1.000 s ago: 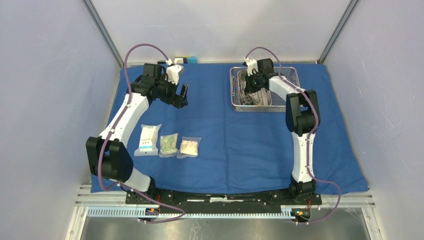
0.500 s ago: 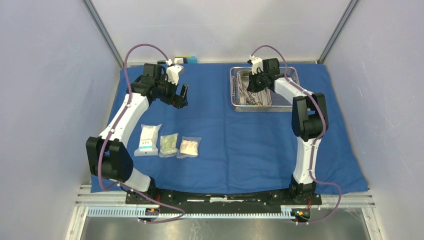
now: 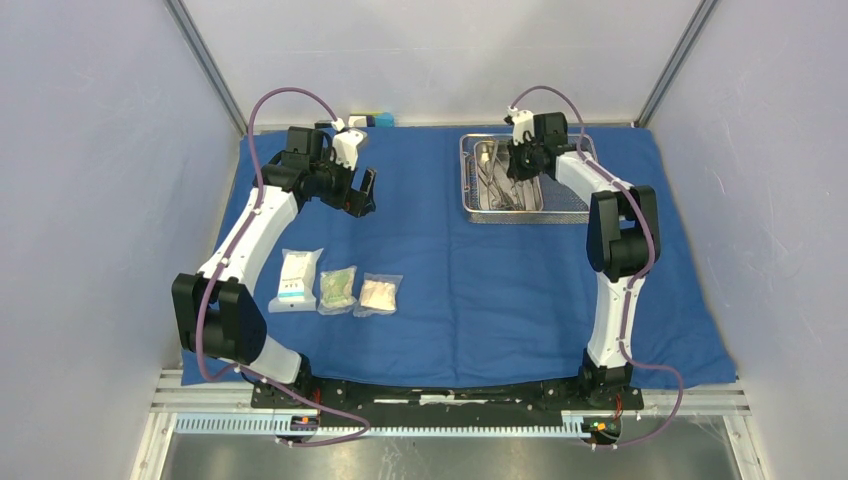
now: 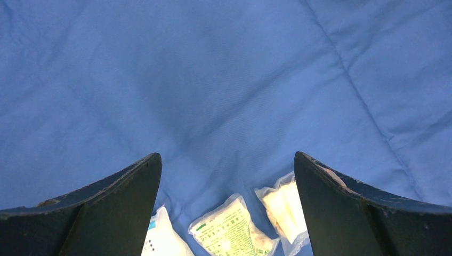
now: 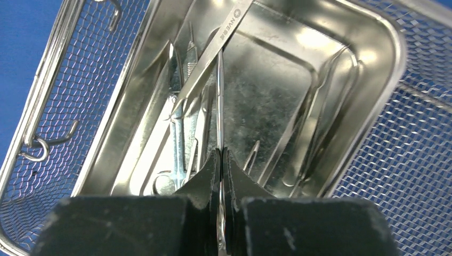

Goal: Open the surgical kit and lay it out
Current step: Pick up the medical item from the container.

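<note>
The blue cloth wrap [image 3: 450, 270] lies spread flat over the table. At its back right stands the steel mesh tray [image 3: 467, 175] with its inner pan [image 5: 277, 90], which holds several slim metal instruments [image 5: 181, 106]. My right gripper [image 5: 220, 152] reaches down into the pan, shut on one thin instrument [image 5: 219, 96] that sticks out ahead of the jaws. Three clear packets [image 3: 297, 278], [image 3: 338, 289], [image 3: 380, 294] lie in a row at the front left. My left gripper [image 4: 226, 156] hangs open above bare cloth behind them, holding nothing.
A small blue and white item [image 3: 372, 120] sits just past the cloth's far edge. Grey enclosure walls stand close on the left, right and back. The mesh tray wall [image 5: 80, 96] and its handle surround the pan.
The right wrist has shifted to the right and slightly back over the tray, still shut. The left arm and the packets have not moved.
</note>
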Controlling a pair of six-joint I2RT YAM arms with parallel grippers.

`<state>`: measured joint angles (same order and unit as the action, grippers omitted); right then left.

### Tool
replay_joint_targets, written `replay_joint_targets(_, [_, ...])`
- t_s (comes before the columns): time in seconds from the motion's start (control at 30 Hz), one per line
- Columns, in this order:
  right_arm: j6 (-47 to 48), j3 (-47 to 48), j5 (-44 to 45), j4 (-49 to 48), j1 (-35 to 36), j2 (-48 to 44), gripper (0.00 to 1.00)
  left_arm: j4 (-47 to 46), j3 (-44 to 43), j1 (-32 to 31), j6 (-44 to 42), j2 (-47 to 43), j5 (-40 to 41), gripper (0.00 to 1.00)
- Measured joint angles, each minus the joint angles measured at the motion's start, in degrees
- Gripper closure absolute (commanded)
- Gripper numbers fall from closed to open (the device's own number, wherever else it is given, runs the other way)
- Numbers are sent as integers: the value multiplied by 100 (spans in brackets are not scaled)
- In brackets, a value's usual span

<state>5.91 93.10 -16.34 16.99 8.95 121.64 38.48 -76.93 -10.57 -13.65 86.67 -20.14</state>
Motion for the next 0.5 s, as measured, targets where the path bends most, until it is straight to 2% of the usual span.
replay_joint_targets(0.27, [160,402,210,225,-9,74,100,0,0,0,2,0,-98,0])
replay_joint_targets(0.5, [195,304,149,291,-37,151,100,0,0,0,2,0,-118,0])
